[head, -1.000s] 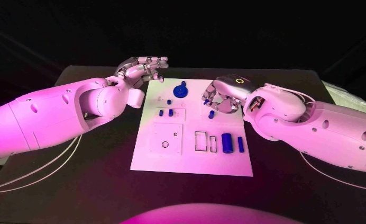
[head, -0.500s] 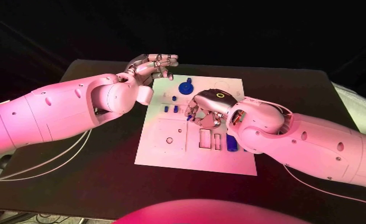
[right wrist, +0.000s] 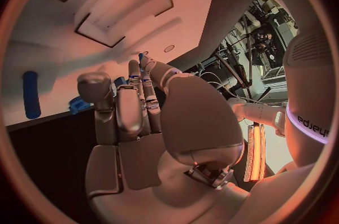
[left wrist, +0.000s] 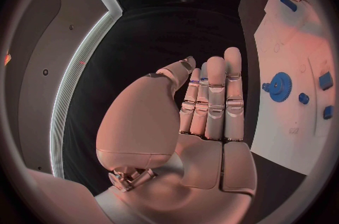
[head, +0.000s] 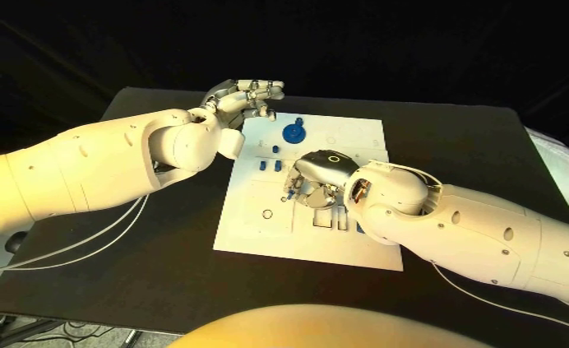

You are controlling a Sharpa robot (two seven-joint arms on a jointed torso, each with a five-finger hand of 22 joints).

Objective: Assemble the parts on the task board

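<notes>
Head view shows the right hand [head: 314,182] pinching a small blue part [head: 289,192] over the task board [head: 270,233], ready for seating in a slot just beneath its fingertips, while the left hand [head: 243,101] hovers empty, fingers loosely together.

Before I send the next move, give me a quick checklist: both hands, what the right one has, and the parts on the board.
1. Right hand low over the task board: ok.
2. Small blue part at the right hand's fingertips: there, but firmly pinched or only touched: cannot tell.
3. Left hand off the board's far left corner, holding nothing, fingers together: ok.
4. Blue gear on the board, clear of both hands: ok.
5. Three small blue parts beside the right hand, untouched: ok.
6. Slots under the right hand: hidden, cannot tell.
</notes>
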